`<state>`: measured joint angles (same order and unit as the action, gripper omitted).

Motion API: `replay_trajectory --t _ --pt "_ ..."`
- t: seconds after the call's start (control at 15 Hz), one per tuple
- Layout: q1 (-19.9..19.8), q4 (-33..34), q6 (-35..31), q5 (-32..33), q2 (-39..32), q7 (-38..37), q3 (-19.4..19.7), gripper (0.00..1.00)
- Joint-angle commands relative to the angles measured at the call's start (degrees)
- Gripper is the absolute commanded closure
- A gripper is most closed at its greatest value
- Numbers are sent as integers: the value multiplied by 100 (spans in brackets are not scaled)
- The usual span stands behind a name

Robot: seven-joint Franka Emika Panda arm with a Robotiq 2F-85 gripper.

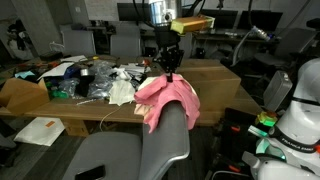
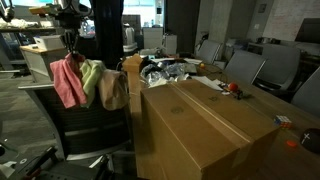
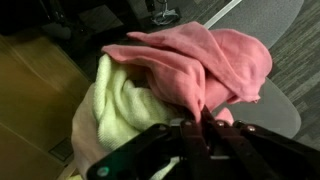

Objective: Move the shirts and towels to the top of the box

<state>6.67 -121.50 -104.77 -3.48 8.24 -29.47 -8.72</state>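
Task progress at the first garment. The tool [image 1: 171, 68] is pressed together on a gathered fold of the pink cloth [image 1: 168, 98], which hangs from it just above the back of the chair [image 1: 165, 145]. A yellow-green cloth [image 2: 92, 75] and a tan cloth [image 2: 116, 90] lie draped over the chair back, untouched. The top of the cardboard box [image 2: 205, 125] beside the chair carries no fabric, so every item evidently remains to be placed, starting with the pink cloth.
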Motion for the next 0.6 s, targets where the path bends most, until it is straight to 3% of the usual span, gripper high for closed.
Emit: replay_trajectory --t 0.0,0.53 --pt "-11 135 110 71 263 -254 -78 97" --pt "-171 356 290 179 599 -711 -129 97"
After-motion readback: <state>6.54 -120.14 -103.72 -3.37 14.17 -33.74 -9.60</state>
